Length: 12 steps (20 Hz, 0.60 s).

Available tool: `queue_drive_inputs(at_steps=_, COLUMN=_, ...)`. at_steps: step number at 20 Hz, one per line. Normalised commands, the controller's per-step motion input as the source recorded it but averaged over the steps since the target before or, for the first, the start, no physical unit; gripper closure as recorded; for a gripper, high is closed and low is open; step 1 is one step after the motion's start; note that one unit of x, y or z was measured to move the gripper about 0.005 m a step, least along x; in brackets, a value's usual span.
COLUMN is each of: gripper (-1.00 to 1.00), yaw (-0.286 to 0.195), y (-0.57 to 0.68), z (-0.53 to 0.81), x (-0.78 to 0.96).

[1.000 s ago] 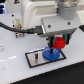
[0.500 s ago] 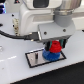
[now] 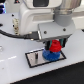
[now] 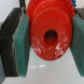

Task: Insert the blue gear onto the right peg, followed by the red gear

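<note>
In the exterior view the blue gear (image 3: 50, 54) lies flat on the grey black-bordered plate (image 3: 35, 59), toward the exterior view's right end. My gripper (image 3: 55, 46) is shut on the red gear (image 3: 55, 47) and holds it just above the blue gear. In the wrist view the red gear (image 4: 50, 33) fills the frame, its centre hole facing the camera, clamped between the two green finger pads (image 4: 22, 42). The right peg is hidden behind the gears. Its twin pin shows as a dark post on the left part of the plate.
The plate rests on a white table (image 3: 15, 72). A black cable (image 3: 12, 34) runs in from the exterior view's left to the gripper's grey housing (image 3: 47, 12) above the plate.
The gripper with the red gear has come lower, closer to the blue gear on the plate. The blue gear and plate have not moved.
</note>
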Motion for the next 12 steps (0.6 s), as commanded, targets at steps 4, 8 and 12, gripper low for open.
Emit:
queue_drive_inputs(at_steps=4, gripper=1.0, yaw=0.0, y=-0.09, z=0.11, x=0.07)
queue_drive_inputs(at_steps=8, gripper=1.0, yaw=0.0, y=-0.15, z=-0.08, x=0.15)
queue_drive_inputs(at_steps=12, gripper=1.0, yaw=0.0, y=-0.14, z=-0.08, x=0.23)
